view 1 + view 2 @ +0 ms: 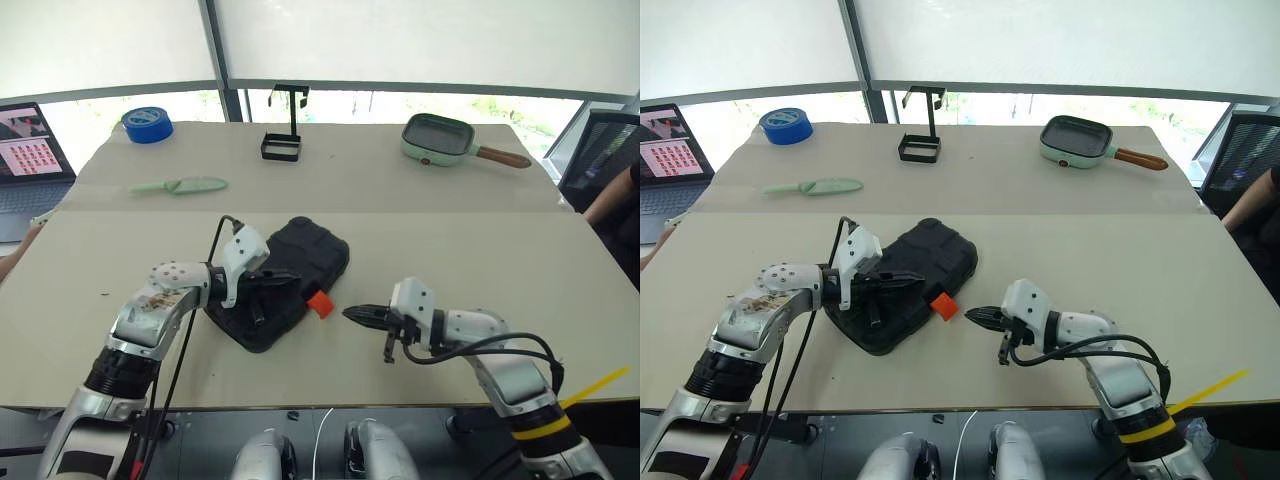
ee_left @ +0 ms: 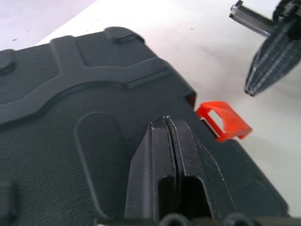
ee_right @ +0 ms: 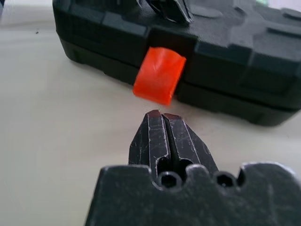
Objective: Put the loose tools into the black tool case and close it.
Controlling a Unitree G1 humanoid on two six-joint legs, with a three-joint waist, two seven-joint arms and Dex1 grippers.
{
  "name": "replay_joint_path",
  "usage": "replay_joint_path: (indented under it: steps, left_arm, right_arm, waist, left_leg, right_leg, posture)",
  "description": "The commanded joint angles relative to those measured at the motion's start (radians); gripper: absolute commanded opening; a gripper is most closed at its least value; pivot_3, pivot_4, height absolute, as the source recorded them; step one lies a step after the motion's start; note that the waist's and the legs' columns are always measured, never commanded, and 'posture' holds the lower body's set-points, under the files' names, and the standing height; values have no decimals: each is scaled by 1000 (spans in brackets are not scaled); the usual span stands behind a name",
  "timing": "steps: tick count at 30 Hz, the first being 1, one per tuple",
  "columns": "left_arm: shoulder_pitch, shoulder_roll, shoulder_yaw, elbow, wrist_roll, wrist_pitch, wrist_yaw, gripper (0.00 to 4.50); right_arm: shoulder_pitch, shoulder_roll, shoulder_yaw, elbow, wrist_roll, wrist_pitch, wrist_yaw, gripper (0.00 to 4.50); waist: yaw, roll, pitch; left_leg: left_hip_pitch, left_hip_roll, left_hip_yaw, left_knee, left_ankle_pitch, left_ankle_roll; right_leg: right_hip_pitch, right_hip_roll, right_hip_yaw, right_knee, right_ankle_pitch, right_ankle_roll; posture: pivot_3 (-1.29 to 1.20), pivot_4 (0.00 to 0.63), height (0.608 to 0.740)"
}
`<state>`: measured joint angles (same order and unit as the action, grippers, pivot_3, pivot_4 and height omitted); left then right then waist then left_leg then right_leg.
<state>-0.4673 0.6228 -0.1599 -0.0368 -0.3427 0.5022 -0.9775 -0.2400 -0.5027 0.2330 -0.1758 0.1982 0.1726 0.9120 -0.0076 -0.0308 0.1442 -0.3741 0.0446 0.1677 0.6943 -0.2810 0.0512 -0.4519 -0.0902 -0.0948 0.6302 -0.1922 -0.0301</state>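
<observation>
One black tool case [image 1: 285, 280], lid down.

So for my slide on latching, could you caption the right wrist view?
Shut right gripper poised just short of the orange latch, flipped out from the closed black tool case.
</observation>
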Motion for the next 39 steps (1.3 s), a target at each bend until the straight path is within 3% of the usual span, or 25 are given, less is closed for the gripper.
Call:
replay_joint_path:
  steps: [1,13,19,25,39]
  left_arm:
    - [60,12,-26,24,31,57,14,84]
    - [56,5,-15,40,37,52,30,84]
    - [69,9,-8,39,36,52,32,84]
    - [71,7,-12,40,39,50,32,84]
    - [70,6,-16,42,40,55,34,84]
  right_arm:
    - [-25,16,27,24,-38,-9,-18,0]
    - [-71,91,45,81,-93,0,-86,0]
    - [-18,14,24,-30,-45,68,-14,0]
    - [-38,8,12,-84,16,123,8,0]
    - [-139,130,73,177,-64,30,-23,0]
  waist:
    - [-1,1,-1]
    - [-4,3,-3]
    - [-4,4,-4]
    - [-6,5,-4]
    - [-5,6,-5]
  left_leg:
    - [0,0,0,0,0,0]
    - [0,0,0,0,1,-2]
    - [0,0,0,0,1,-1]
    - [2,1,0,0,0,0]
    - [2,1,-1,-1,0,0]
  right_leg:
    - [0,0,0,0,0,0]
    - [0,0,0,0,0,-1]
    - [0,0,0,0,0,-1]
    - [1,0,1,0,0,-1]
    - [1,0,0,0,-1,-1]
  posture:
    - [0,150,740]
    - [0,150,740]
    - [0,150,740]
    - [0,150,740]
    - [0,150,740]
